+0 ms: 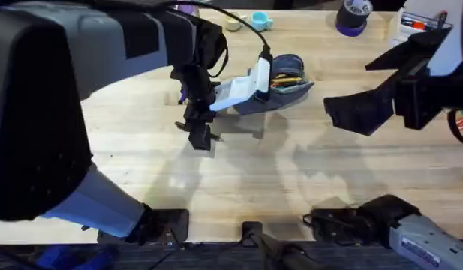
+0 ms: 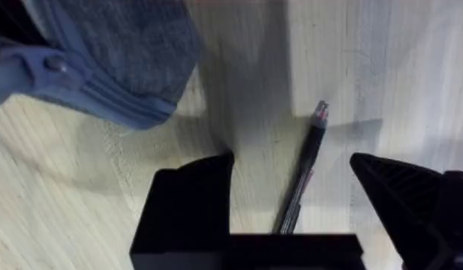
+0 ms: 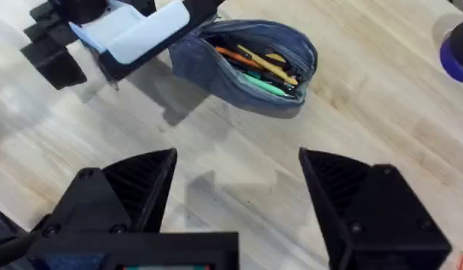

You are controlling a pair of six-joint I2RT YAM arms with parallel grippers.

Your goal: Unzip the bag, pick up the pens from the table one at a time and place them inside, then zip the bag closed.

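While the soft bag [image 3: 250,64] gapes on the bench [image 1: 239,187], the left tool [image 2: 291,187] hangs wide open, empty, straddling the black pen [image 2: 302,176], slim, stiff and likely slippery: pinch mid-barrel.

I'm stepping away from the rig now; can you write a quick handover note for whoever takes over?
Left gripper: open, hovering over the black pen, which lies on the table beside the bag. Nothing held.
Right gripper: open and empty, above the table near the bag.
Bag: unzipped, mouth open, with green and orange pens already inside.
Done: unzipping, some pens loaded.
Left: grasp the black pen, put it in the bag, then zip the bag closed.
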